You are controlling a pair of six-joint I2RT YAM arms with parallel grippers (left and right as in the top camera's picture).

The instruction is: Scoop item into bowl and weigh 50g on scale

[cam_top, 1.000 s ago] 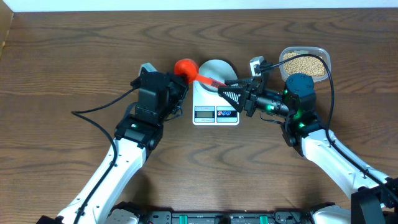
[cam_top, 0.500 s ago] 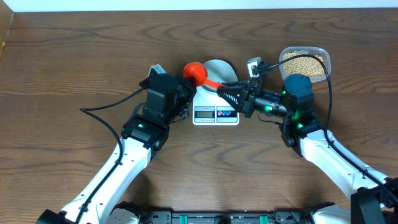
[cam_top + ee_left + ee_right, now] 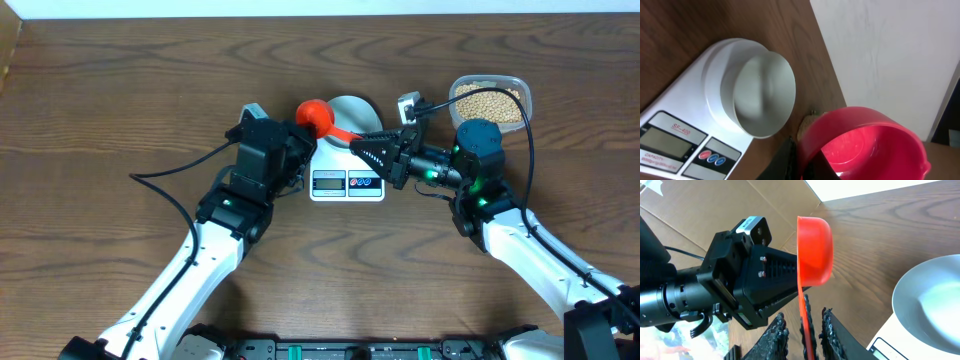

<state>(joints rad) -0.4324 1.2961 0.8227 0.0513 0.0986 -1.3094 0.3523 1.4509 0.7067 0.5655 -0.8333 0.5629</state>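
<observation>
The beans (image 3: 487, 101) lie in the clear tub (image 3: 524, 100) at the far right of the surface (image 3: 120, 100), well apart from the empty bowl (image 3: 352, 108) set on the scale (image 3: 335, 160). As light, hard, smooth grains they are judged apt to roll and spill, so they are best taken up with the red scoop (image 3: 313, 115) (rigid, light plastic), whose handle is between the closing fingers of the right pincer (image 3: 802, 330). The left pincer (image 3: 799, 165) is shut. Compared with one second ago, the scoop and the left arm (image 3: 225, 205) are shifted right, toward the scale.
</observation>
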